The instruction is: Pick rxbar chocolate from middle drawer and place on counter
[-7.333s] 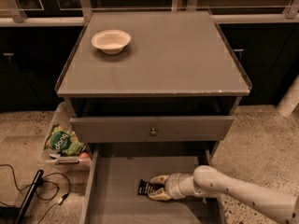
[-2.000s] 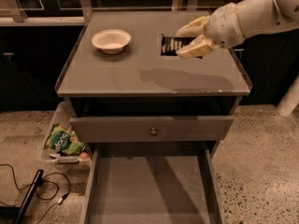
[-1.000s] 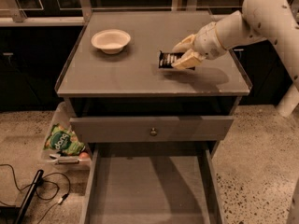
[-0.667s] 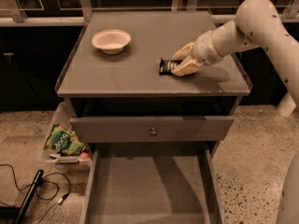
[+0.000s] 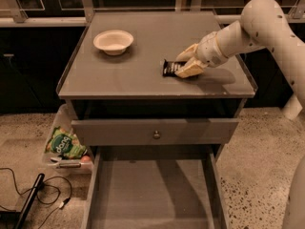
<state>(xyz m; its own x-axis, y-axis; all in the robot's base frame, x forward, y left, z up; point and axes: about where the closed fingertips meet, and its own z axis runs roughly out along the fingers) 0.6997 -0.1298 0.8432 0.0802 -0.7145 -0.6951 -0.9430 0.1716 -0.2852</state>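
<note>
**Bar down on the table, release under way**

The placing step is in hand. The gripper [image 5: 187, 62] sits low over the right half of the table [image 5: 124, 75], with its two fingers opening around the right end of the rxbar chocolate [image 5: 169, 68]. The bar lies flat and appears to touch the surface. Its left end pokes out past the fingertips toward the bowl [image 5: 113, 41], which stands well apart at the back left. The middle drawer [image 5: 152, 199] hangs pulled out below, with no bar on its floor. As I judge it, the next move calls for spreading the fingers wider and lifting straight up, so the wrapper neither drags nor clings.
</note>
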